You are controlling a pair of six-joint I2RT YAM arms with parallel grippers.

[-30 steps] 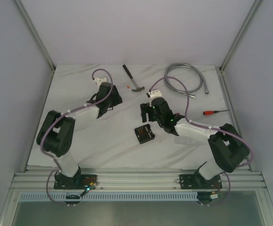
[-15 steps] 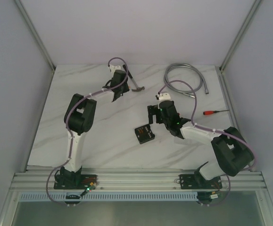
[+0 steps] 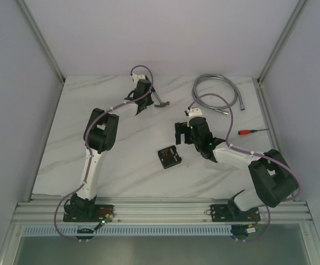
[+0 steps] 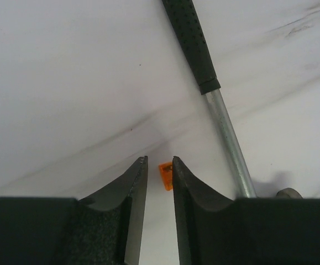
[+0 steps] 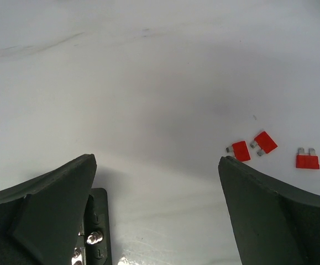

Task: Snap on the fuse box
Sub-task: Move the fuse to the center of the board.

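Note:
The fuse box is a small black square box lying open side up on the white table, between the two arms. Its corner shows at the lower left of the right wrist view. My right gripper is wide open and empty, just beyond and to the right of the box. My left gripper is far from the box, near the back of the table. Its jaws stand a narrow gap apart over a small orange fuse that lies on the table between the tips.
A hammer lies just right of the left gripper. Three loose red fuses lie right of the right gripper. A coiled metal hose is at the back right and a red screwdriver at the right.
My left arm has stretched out toward the back, bringing its gripper over the orange fuse beside the hammer. My right gripper has drawn slightly right and away from the fuse box, which has not moved.

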